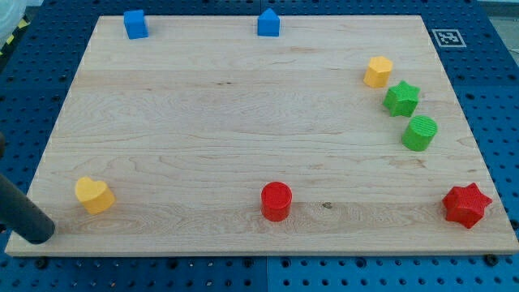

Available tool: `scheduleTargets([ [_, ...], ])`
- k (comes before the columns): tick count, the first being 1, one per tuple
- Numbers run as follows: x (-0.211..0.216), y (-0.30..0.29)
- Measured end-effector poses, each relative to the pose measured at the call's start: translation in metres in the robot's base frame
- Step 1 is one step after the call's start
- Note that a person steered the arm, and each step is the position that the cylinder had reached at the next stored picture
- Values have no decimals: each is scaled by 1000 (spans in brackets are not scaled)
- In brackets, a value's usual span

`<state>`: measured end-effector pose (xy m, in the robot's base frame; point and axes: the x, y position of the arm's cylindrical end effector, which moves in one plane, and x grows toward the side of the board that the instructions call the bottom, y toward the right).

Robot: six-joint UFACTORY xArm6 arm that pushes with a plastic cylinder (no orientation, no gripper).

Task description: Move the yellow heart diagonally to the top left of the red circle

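The yellow heart (95, 195) lies near the board's lower left corner, level with the red circle (276, 201) and well apart from it, at about nine o'clock of the circle. For the task it should end up at roughly ten or eleven o'clock of the circle, so it likely needs a long shove toward the view's right and a little toward the top. My tip (38, 234) rests at about eight o'clock of the heart, near it but not touching, which looks like a sensible start for pushing it up and rightward. I carry no jaws; the rod holds nothing. Further out: a red star (466, 205) at three o'clock of the circle, a green cylinder (420, 133), green star (401, 98) and yellow hexagon (377, 71) clustered at the board's (243, 105) right, and two blue blocks (135, 24) (268, 23) along the top edge. No containers are present.
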<state>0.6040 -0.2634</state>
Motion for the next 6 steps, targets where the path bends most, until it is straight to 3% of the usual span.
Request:
scheduleTargets([
  [2,-24,22],
  [4,-49,81],
  [6,-83,86],
])
